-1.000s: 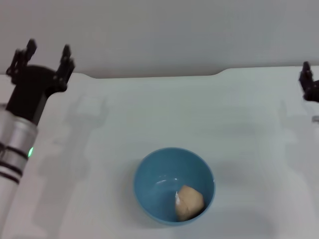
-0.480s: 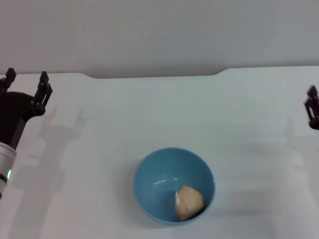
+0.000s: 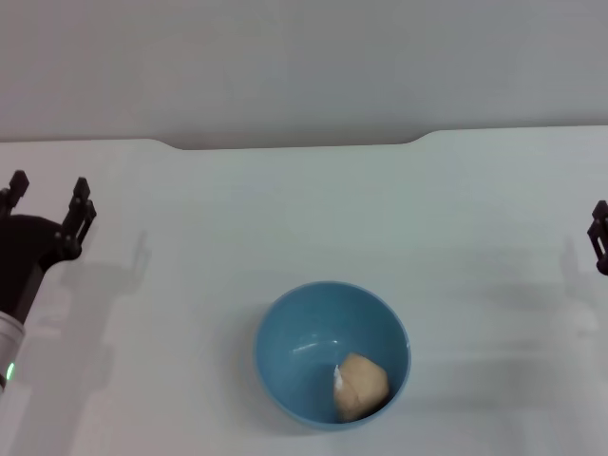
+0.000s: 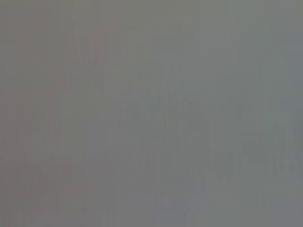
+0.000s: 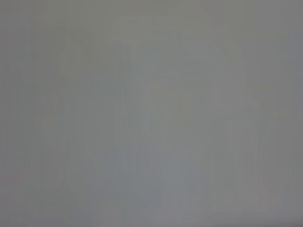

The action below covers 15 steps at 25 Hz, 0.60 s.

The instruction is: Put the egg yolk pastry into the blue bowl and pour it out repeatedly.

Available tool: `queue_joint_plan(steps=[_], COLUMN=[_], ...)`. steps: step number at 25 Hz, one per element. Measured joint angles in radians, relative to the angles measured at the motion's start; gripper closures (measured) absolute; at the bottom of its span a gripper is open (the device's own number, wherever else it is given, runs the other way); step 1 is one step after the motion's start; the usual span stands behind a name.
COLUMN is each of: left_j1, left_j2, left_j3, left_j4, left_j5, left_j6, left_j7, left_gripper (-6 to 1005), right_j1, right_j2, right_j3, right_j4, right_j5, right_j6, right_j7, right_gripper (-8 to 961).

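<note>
Nearest the robot, the bowl stands upright on the white table, close to the table's near edge and about midway between the two arms. The pastry lies inside it, low against the wall on the near, right side of the bowl's hollow, with a small white fleck at its left edge; the remainder of the blue inside is bare and glossy. Farther out on the left, the left gripper sits over the table at the left edge of the head view, well apart from the bowl, its two dark fingers spread with a clear gap between them and nothing held; the black wrist and a silver arm segment with a green light run down toward the near left corner. Its shadow falls on the table just to its right. At about the same depth on the far right, only a small dark part of the right gripper shows at the edge of the head view, also well apart from the bowl; whether it is spread or closed cannot be told. Beyond both, the table's far edge runs across with a shallow step in it, against a plain grey wall. Both wrist views show only a flat grey field with nothing to make out.
</note>
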State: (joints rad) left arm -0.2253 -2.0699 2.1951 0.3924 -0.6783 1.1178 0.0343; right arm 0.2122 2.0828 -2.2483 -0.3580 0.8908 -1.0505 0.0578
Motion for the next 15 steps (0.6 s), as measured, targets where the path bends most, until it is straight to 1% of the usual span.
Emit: queue_joint_plan(steps=[1,6,11,15], left_j1=[0.004,0.022,0.022,0.015], left_j2=[0.0,0.0,0.0,-0.001], left_j3=[0.004,0.014,0.045,0.051], left_j4=[0.0,-0.001,0.0,0.003], left_j5=[0.0,-0.001,-0.002,-0.003], left_j6=[0.0,0.005,0.006,0.002], left_j7=[0.0,-0.001,-0.002,-0.002], left_gripper=[304,304,304,304], right_j1=[0.014,0.033,0.064,0.098], right_j2=[0.003,0.006,0.001,0.0], right_j3=[0.006,0.007,0.013,0.015], right_j4=[-0.001,-0.032,-0.024,-0.017], right_j5=[0.018,0.111,0.121,0.122], right_j6=[0.027,0.043,0.071,0.089], right_j7=[-0.138,-0.355,-0.356,-0.356], right_gripper=[437,437,437,437])
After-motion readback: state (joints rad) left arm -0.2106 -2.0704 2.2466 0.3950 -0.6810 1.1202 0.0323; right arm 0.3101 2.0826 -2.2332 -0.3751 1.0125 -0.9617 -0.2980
